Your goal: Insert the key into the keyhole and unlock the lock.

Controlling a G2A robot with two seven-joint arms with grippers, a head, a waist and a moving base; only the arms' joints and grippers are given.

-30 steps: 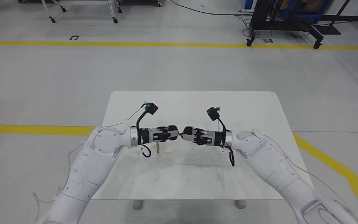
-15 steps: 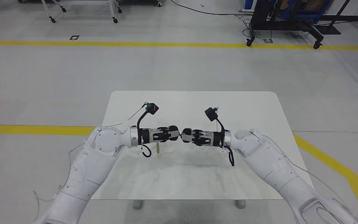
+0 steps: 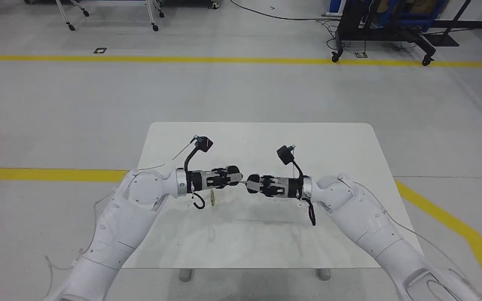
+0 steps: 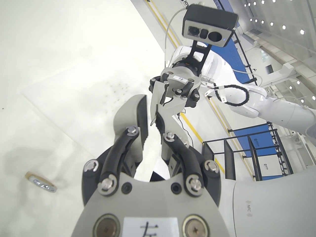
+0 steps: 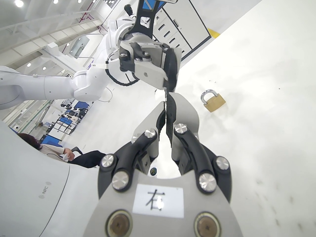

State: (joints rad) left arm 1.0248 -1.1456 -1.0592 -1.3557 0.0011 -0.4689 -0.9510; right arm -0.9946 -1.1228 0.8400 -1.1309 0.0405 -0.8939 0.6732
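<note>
- Over the middle of the table (image 3: pixel 331 143): both arms stretched out roughly level, forearms angled inward, wrists aimed at each other head-on.
- Left gripper (image 4: pixel 150 108): reaches in from the robot's left, held above the surface, fingers (image 4: pixel 138 114) parted by a narrow gap and gripping nothing — set on either side of the thin metal tip poking out of the opposite hand.
- Right gripper (image 5: pixel 167 101): comes in from the robot's right, raised off the table, pads pressed together and pinching the key (image 4: pixel 153 120). Just a small sliver shows past the tips.
- From above: tips just beside each other, left one slightly farther from the robot than the right. Can't tell whether they touch.
- Wrist cameras stick up on black brackets behind each hand, so both palms sit turned sideways rather than down.
- Lock (image 5: pixel 213 101): stands upright on the table, brass body, silver shackle looks seated — apart from both hands, below the left gripper and a little nearer the robot.
</note>
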